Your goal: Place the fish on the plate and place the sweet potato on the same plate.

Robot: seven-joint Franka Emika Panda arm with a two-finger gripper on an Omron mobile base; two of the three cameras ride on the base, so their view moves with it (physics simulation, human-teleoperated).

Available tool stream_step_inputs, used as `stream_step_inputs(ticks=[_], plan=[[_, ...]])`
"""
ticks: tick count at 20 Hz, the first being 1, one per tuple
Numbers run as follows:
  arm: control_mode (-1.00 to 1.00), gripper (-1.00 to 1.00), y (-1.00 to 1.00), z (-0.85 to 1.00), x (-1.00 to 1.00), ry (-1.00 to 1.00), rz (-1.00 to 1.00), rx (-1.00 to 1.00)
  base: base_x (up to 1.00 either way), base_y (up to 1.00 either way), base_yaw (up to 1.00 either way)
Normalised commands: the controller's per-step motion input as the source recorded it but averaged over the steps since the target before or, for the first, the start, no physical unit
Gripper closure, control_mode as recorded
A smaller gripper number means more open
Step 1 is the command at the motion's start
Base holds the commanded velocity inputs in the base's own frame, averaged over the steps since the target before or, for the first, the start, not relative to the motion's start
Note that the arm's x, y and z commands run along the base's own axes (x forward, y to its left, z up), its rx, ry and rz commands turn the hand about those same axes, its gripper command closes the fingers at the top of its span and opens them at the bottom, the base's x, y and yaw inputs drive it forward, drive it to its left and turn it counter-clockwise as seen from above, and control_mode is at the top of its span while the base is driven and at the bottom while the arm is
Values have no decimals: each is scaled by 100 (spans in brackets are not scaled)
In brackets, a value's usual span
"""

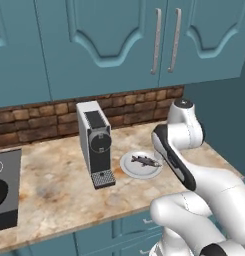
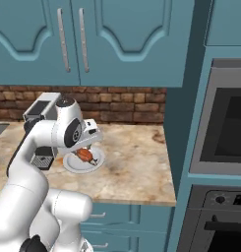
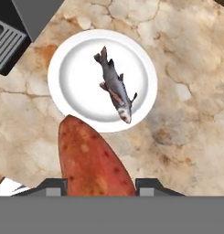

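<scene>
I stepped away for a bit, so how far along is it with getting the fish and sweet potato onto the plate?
The fish already lies on the plate, so that half looks done. The tool holds the sweet potato above the plate's edge. Left: lower it beside the fish and let go.

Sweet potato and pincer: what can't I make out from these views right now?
- Sweet potato: its near end is cut off at the bottom of the hand view, so finger contact is hidden.
- Pincer: in the right base view the fingers are too small to judge.
- Plate: in the left base view the arm covers its right edge beside the fish.
</scene>
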Motion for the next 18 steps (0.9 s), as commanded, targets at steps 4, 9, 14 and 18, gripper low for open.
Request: stream_step_inputs(ticks=[4, 9, 14, 18], plan=[[100, 100, 0, 0, 0, 0, 0, 0, 48, 20, 0], [100, 100, 0, 0, 0, 0, 0, 0, 6, 78, 0], [-100, 100, 72, 0, 15, 0, 0, 2, 3, 20, 0], [-100, 100, 58, 0, 25, -2, 0, 11, 0, 0, 0]])
